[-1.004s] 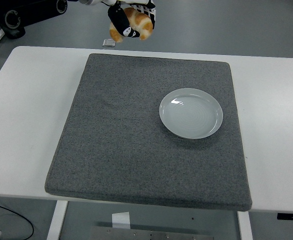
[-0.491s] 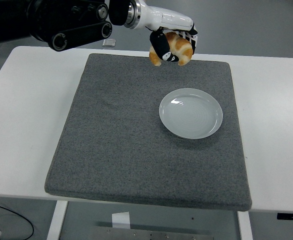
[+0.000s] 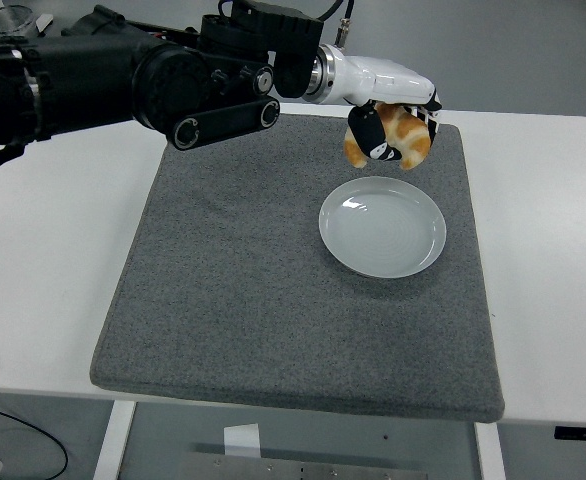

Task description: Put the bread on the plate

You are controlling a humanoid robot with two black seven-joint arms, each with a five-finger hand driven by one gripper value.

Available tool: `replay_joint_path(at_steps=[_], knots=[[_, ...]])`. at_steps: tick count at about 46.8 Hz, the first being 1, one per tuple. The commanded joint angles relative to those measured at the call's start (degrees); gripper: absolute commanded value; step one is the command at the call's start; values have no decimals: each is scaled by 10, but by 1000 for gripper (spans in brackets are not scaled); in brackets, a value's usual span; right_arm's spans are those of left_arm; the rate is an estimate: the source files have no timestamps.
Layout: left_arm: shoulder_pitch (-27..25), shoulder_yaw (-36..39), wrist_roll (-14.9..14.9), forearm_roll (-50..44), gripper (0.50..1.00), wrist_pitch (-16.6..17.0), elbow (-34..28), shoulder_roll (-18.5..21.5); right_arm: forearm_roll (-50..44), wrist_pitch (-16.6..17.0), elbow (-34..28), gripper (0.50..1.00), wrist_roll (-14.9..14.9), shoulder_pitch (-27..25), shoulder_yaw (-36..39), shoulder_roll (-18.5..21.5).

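My left hand reaches in from the left on a long black arm and is shut on a golden-brown piece of bread. The bread hangs in the air just above the far rim of the round white plate, without touching it. The plate lies on the right half of the grey mat and holds nothing. Black fingers cover part of the bread's left side. The right arm does not show.
The grey mat covers most of the white table. My left arm's black links span the table's far left edge and the mat's far corner.
My left hand has carried the bread rightward and toward me, from beyond the table's far edge to just over the plate's far rim. More of the arm has come into view.
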Motion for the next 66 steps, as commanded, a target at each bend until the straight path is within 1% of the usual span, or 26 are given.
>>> replay_joint_path(at_steps=[1, 8, 16, 28, 33, 53, 66], knots=[[10, 0, 0, 1, 500, 11, 11, -12, 0, 0, 0, 932, 0, 0, 0, 0], [27, 0, 0, 4, 500, 18, 20, -24, 0, 0, 0, 932, 0, 0, 0, 0], [47, 1, 0, 6, 500, 43, 32, -34, 0, 0, 0, 932, 0, 1, 0, 0], [67, 3, 0, 9, 500, 46, 55, -34, 0, 0, 0, 932, 0, 0, 0, 0], [77, 4, 0, 10, 500, 56, 63, -34, 0, 0, 0, 932, 0, 0, 0, 0], [104, 5, 0, 11, 500, 58, 63, -34, 0, 0, 0, 932, 0, 0, 0, 0], [126, 5, 0, 30, 500, 58, 59, -34, 0, 0, 0, 932, 0, 1, 0, 0]])
